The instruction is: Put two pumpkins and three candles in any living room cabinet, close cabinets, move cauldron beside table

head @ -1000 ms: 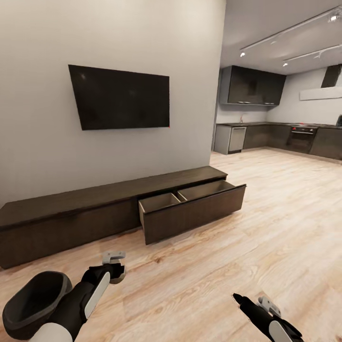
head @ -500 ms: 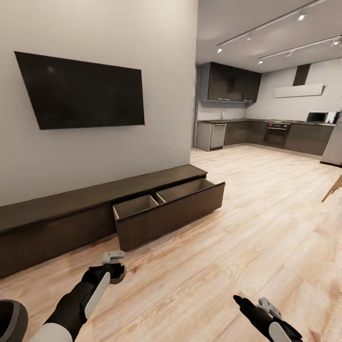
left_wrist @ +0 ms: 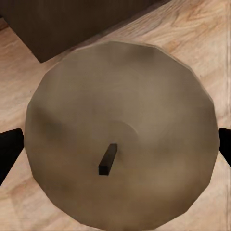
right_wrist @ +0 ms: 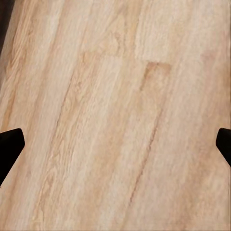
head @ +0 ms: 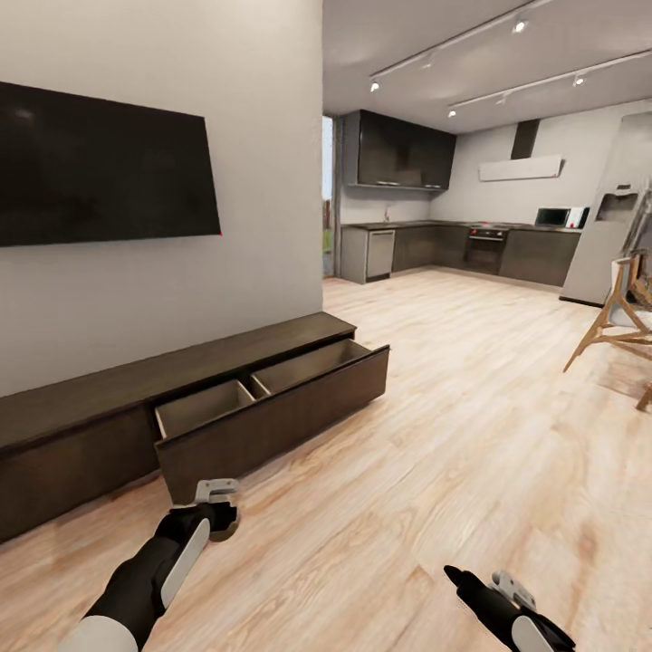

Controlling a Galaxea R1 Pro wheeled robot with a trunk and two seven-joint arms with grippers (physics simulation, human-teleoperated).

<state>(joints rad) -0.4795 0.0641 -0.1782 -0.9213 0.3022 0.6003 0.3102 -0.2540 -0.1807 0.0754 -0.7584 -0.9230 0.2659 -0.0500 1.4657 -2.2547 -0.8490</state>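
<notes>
My left gripper (head: 217, 518) hangs low over the wood floor and is shut on a tan candle (head: 225, 531). In the left wrist view the candle's round top (left_wrist: 120, 134) with its short dark wick spans the space between the two fingertips (left_wrist: 8, 150). Ahead and slightly left stands the long low dark-brown cabinet (head: 72, 426). Its wide drawer (head: 272, 412) is pulled out, and two pale compartments inside look bare. My right gripper (head: 464, 578) is open above bare floorboards with nothing between its fingers (right_wrist: 9, 144). The pumpkins and the cauldron are out of view.
A black TV (head: 100, 172) hangs on the wall above the cabinet. A dark kitchen (head: 435, 244) lies beyond, with a grey fridge (head: 602, 249) to its right. A wooden chair (head: 616, 317) stands at the right edge. Wood floor (head: 453, 407) stretches ahead.
The camera has swung to the right, so the cabinet and TV slid left in the picture and the cauldron left the lower-left corner. Both arms keep their pose.
</notes>
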